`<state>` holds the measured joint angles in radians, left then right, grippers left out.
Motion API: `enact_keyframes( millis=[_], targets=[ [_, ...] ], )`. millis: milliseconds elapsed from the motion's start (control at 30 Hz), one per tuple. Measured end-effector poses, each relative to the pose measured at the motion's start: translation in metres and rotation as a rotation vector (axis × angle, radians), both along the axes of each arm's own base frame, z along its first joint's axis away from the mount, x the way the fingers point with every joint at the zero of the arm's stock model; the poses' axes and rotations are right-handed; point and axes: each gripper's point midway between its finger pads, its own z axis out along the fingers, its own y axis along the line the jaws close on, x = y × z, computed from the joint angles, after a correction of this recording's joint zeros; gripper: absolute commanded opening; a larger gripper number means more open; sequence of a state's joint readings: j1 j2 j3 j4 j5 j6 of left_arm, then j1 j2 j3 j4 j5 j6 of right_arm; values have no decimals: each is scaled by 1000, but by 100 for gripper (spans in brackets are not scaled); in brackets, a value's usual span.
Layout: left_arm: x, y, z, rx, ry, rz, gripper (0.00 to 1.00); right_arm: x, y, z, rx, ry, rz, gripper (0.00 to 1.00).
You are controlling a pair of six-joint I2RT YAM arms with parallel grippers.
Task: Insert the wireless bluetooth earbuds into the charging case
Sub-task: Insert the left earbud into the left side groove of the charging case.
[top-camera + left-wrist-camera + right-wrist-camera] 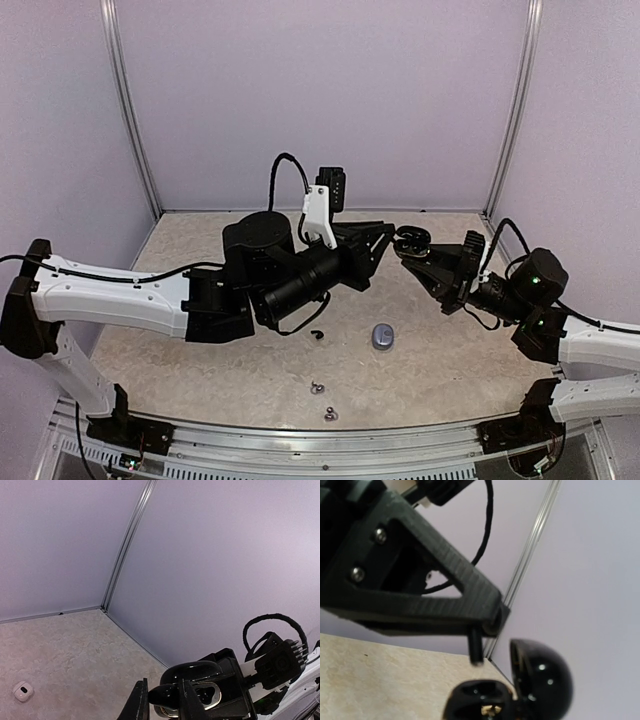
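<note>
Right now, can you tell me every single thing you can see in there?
charging case: one, glossy black, lid open, held up right of centre
black earbud: one, black, lying mid-table
silvery earbuds: two, silver-grey, near the front edge
small rounded case: one, grey-blue, right of the black earbud
small white object: one, white, on the table, left wrist view only
table: one, beige speckled
left arm: one, white and black, jaws pinching what looks like a second earbud
right arm: one, white and black, jaws shut on the charging case
</note>
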<state>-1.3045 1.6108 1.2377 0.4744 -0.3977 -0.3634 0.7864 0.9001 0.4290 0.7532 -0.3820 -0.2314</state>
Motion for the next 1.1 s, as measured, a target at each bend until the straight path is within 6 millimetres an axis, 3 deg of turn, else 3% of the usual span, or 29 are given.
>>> enact_keyframes(
  millis=[1100],
  targets=[
    [0, -15, -3, 3, 29, -6, 0, -3, -4, 7, 16, -17, -17, 0]
  ],
)
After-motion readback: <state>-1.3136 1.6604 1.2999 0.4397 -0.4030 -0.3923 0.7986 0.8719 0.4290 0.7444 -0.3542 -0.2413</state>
